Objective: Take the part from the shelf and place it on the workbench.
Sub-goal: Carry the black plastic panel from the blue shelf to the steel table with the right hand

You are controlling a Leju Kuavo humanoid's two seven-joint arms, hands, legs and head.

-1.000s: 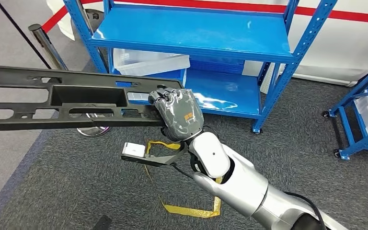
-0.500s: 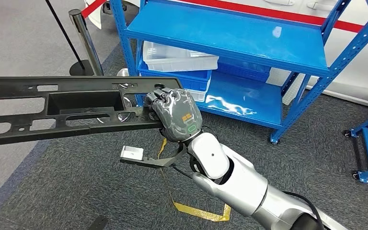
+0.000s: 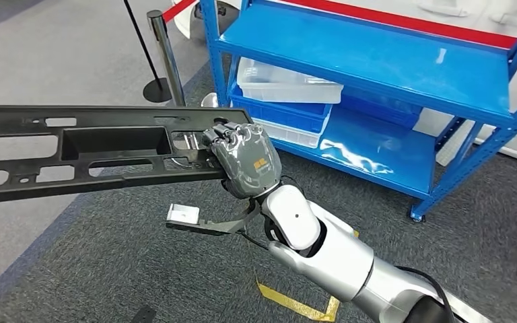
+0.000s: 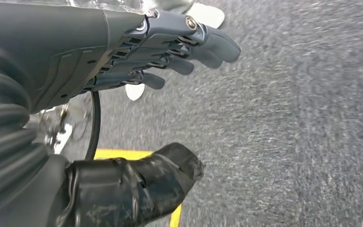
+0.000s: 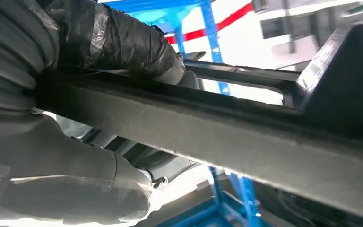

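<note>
— Gripping anything, that right hand [image 3: 244, 160]?
— Yes, its grey fingers are wrapping round one end of the part [image 3: 87, 149], a long, flat, matte black plastic panel with rectangular cut-outs, which is hanging level above the grey carpet [image 3: 108, 269].
— And the shelf [image 3: 377, 60]?
— Glossy blue metal, standing beyond the part, with clear and blue bins [image 3: 286, 101] sitting on its lower level.
— The left hand [image 4: 137, 52]?
— Hanging over the carpet, fingers straight and apart, holding nothing.
</note>
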